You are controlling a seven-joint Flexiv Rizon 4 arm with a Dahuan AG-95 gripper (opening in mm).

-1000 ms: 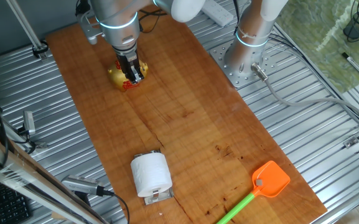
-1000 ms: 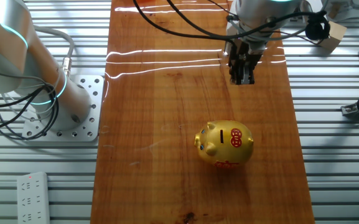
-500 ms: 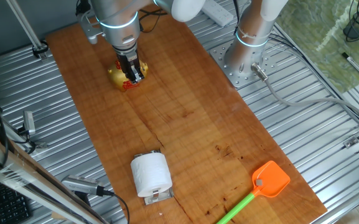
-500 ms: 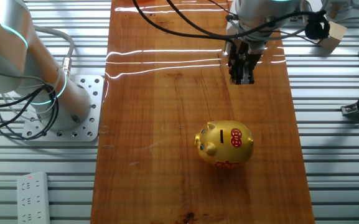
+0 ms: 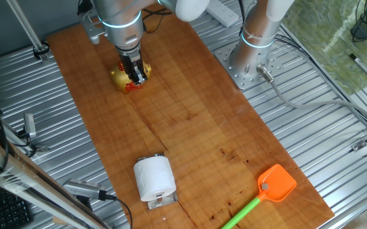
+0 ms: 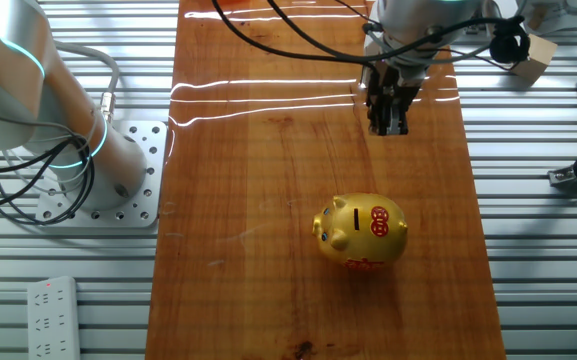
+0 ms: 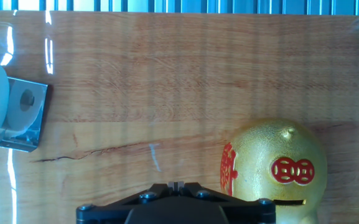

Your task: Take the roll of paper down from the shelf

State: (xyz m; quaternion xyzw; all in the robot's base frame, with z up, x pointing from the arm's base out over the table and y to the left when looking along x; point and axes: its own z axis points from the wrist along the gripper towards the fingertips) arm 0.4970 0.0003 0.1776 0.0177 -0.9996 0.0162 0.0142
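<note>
At the far end of the board from the roll of paper point(image 5: 154, 179), which sits on the shelf point(image 5: 160, 201), my gripper point(image 5: 136, 76) hangs empty, fingers nearly together, near the gold piggy bank point(image 5: 128, 79) (a careless low sweep would clip it).

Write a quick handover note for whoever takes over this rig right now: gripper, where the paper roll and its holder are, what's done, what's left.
Gripper: empty, fingers look closed, hanging above the wooden table near the gold piggy bank.
Roll of paper: on the shelf at the opposite end of the table, untouched.
Done: nothing yet.
Left: travel across to the roll, open, grasp it, lift it off the shelf and set it down. An orange toy shovel lies near that end.
</note>
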